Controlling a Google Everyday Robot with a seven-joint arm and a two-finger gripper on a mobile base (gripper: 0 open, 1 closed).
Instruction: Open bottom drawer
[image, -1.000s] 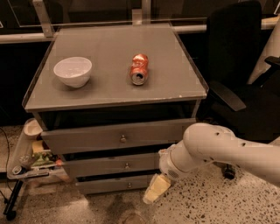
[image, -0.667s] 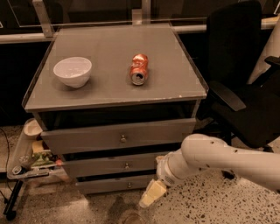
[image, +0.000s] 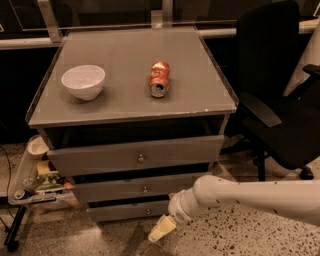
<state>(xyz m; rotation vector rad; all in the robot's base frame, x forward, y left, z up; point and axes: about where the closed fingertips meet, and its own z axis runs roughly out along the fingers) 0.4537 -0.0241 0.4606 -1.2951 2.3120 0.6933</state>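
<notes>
The grey cabinet has three drawer fronts. The bottom drawer (image: 127, 210) is the slimmest front, lowest, with a tiny metal knob (image: 148, 211) at its centre; it looks shut. My white arm reaches in from the right. My gripper (image: 161, 229), cream coloured, hangs low in front of the cabinet, just below and right of the knob, near the floor. It is not touching the knob.
A white bowl (image: 83, 81) and a crushed red can (image: 159, 79) lie on the cabinet top (image: 200, 95). A black office chair (image: 280, 110) stands at the right. A small cart with clutter (image: 32, 180) stands at the left. Speckled floor lies in front.
My arm has lowered and moved left, bringing the gripper nearer the bottom drawer's knob. The drawers have not moved.
</notes>
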